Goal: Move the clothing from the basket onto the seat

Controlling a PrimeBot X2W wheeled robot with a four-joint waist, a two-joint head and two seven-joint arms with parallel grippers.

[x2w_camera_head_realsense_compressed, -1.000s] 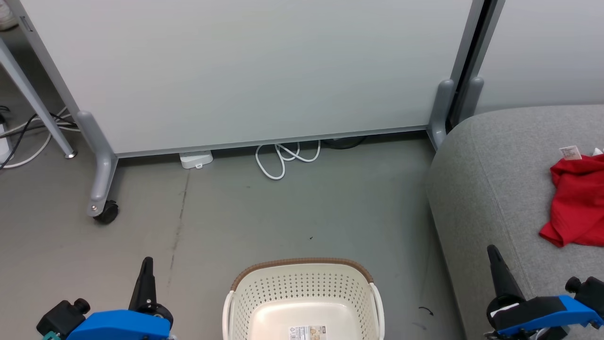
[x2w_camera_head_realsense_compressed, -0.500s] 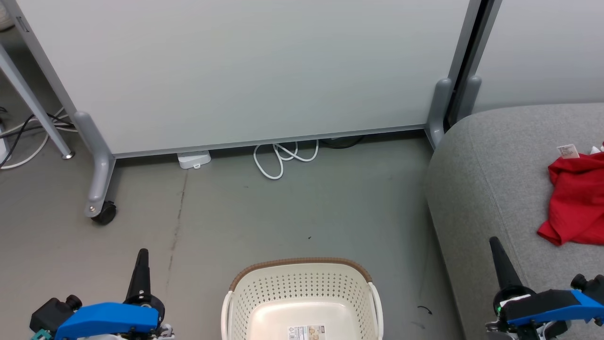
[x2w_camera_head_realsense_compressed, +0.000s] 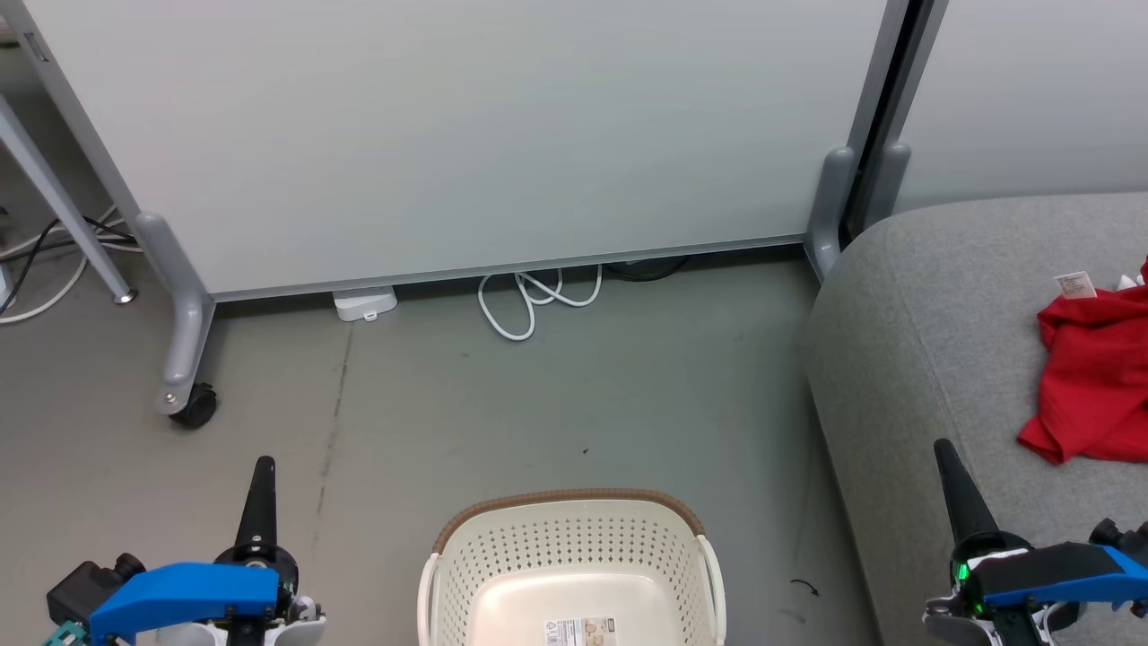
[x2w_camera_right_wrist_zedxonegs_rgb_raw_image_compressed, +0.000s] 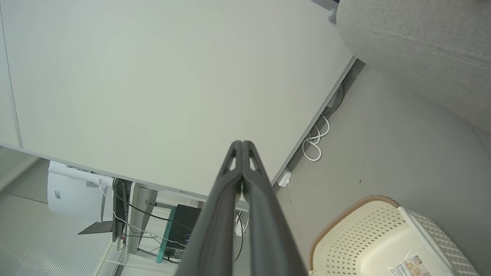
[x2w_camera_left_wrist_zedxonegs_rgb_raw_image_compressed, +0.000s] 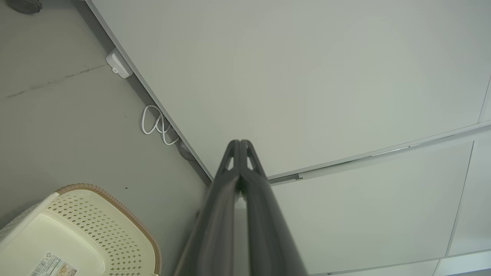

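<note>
The cream basket [x2w_camera_head_realsense_compressed: 574, 529] with a brown braided rim stands on the floor at the bottom centre; its inside holds just a label. It also appears in the left wrist view [x2w_camera_left_wrist_zedxonegs_rgb_raw_image_compressed: 96, 214] and the right wrist view [x2w_camera_right_wrist_zedxonegs_rgb_raw_image_compressed: 356, 226]. Red clothing [x2w_camera_head_realsense_compressed: 1090, 372] with a white tag lies crumpled on the grey seat [x2w_camera_head_realsense_compressed: 906, 359] at the right edge. My left gripper [x2w_camera_head_realsense_compressed: 263, 467] is shut at the lower left, above the floor left of the basket, holding nothing. My right gripper [x2w_camera_head_realsense_compressed: 942, 449] is shut at the lower right, over the seat's front part, holding nothing. Both wrist views show the fingers [x2w_camera_left_wrist_zedxonegs_rgb_raw_image_compressed: 239, 153] [x2w_camera_right_wrist_zedxonegs_rgb_raw_image_compressed: 242, 153] pressed together.
A pale partition panel [x2w_camera_head_realsense_compressed: 466, 135] on grey wheeled feet [x2w_camera_head_realsense_compressed: 184, 395] closes off the back. A white cable loop [x2w_camera_head_realsense_compressed: 534, 301] and a white adapter [x2w_camera_head_realsense_compressed: 365, 303] lie at its foot. More cables [x2w_camera_head_realsense_compressed: 36, 269] run at the far left. Bare grey floor [x2w_camera_head_realsense_compressed: 556, 404] surrounds the basket.
Both grippers stay shut. The left one has shifted slightly left and the right one slightly up. The whole picture has drifted a little, so the camera has moved.
</note>
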